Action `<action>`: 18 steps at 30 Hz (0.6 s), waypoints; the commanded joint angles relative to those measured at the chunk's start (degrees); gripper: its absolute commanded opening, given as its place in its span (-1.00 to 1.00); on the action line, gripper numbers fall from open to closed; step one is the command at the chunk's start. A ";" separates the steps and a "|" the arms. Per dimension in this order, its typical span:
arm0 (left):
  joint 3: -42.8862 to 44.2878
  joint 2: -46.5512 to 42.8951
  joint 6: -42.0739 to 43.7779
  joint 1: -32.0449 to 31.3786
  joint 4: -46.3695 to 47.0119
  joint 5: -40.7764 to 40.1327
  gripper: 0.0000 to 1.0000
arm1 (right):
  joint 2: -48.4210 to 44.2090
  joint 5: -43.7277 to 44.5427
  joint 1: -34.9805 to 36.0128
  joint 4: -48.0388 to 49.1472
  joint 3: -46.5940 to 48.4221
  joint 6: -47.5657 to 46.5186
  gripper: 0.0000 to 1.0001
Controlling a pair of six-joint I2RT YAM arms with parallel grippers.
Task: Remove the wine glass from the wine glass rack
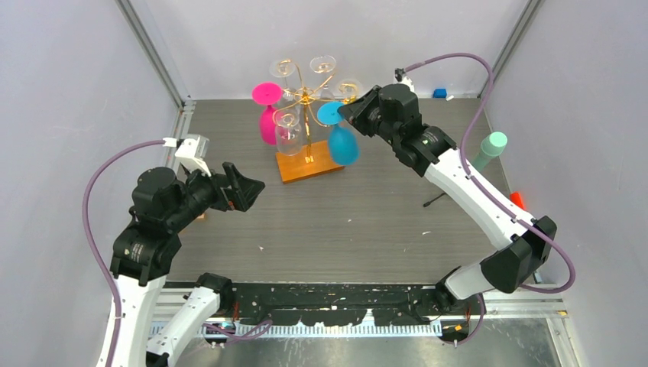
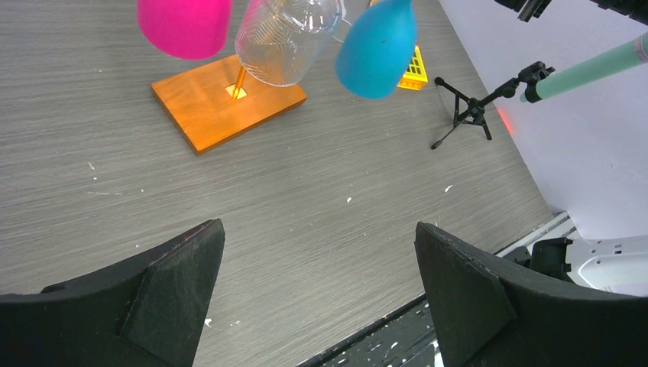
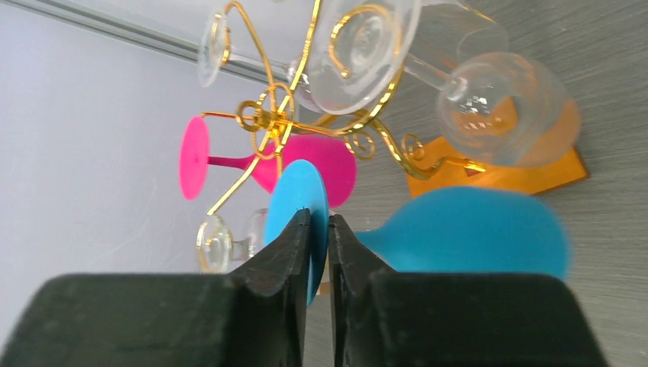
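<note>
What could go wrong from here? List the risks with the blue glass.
1. The right gripper pinches the blue glass only at its foot end. The bowl looks blurred, so it may swing or slip.
2. A clear glass and the pink glass hang close by, and a swing could strike them.
3. The foot might catch on the rack and tug it.

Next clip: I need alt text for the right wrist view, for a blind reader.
The right gripper has its jaws shut on the foot of a blue glass, whose bowl is blurred at right. Behind stands the gold rack, carrying a pink glass and clear glasses.
</note>
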 commanded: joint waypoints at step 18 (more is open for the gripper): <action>0.03 -1.44 0.09 0.20 0.40 -0.35 0.96 | -7.89 -4.41 0.26 10.72 -7.50 10.22 -0.99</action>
